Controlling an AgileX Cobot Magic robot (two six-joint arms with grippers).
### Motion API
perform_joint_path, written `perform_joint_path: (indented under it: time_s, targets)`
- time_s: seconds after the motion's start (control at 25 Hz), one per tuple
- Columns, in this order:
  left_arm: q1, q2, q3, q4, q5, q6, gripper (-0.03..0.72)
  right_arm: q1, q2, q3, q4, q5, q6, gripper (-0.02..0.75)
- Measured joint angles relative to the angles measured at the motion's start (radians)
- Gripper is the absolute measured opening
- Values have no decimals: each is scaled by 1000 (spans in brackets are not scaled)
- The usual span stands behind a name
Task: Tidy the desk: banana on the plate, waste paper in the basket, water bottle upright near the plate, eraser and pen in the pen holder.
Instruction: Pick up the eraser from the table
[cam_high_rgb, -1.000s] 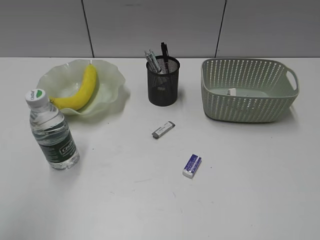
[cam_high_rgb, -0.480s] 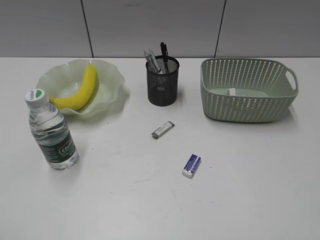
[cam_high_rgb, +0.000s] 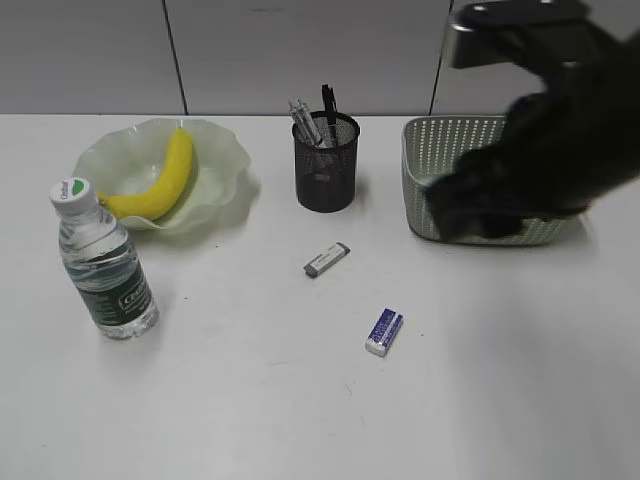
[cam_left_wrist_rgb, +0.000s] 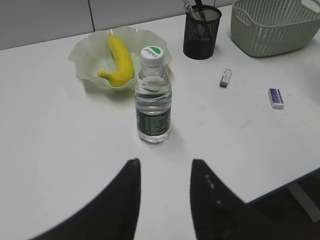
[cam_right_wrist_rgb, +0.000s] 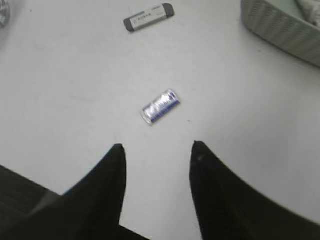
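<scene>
The banana (cam_high_rgb: 165, 178) lies in the wavy pale-green plate (cam_high_rgb: 222, 150). The water bottle (cam_high_rgb: 103, 265) stands upright in front of the plate. The black mesh pen holder (cam_high_rgb: 325, 165) holds several pens. A blue-and-white eraser (cam_high_rgb: 384, 331) and a grey eraser (cam_high_rgb: 327, 259) lie on the desk (cam_high_rgb: 250, 400). My right arm (cam_high_rgb: 550, 140) is a dark blur in front of the basket (cam_high_rgb: 425, 160). My right gripper (cam_right_wrist_rgb: 157, 146) is open and empty, high above the desk, pointing towards the blue eraser (cam_right_wrist_rgb: 160, 106). My left gripper (cam_left_wrist_rgb: 165, 162) is open and empty, short of the bottle (cam_left_wrist_rgb: 153, 100).
In the right wrist view, white paper (cam_right_wrist_rgb: 307, 7) lies inside the basket (cam_right_wrist_rgb: 280, 25) and the grey eraser (cam_right_wrist_rgb: 149, 16) lies farther off. The left wrist view shows the plate (cam_left_wrist_rgb: 90, 55), pen holder (cam_left_wrist_rgb: 201, 32) and the desk's front edge at lower right.
My right arm has come into the exterior view from the right and now covers most of the basket. The objects on the desk have not moved.
</scene>
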Motion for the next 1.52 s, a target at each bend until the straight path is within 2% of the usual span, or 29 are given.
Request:
perform_joint_path:
  time_s: [0.24, 0.4, 0.56, 0.76, 1.2, 1.52]
  targets:
    - [0, -1, 0, 0, -2, 1, 255, 0, 416, -339, 92, 35, 248, 441]
    - [0, -1, 0, 0, -3, 1, 255, 0, 632, -516, 96, 135, 391, 469]
    - [0, -1, 0, 0, -4, 1, 255, -1, 775, -629, 101, 303, 450, 470]
    - [0, -1, 0, 0, -4, 1, 255, -1, 833, -641, 134, 434, 458, 475]
    - [0, -1, 0, 0, -4, 1, 255, -25, 833, -640, 175, 439, 481, 490]
    - [0, -1, 0, 0, -4, 1, 255, -35, 833, -526, 194, 380, 483, 490]
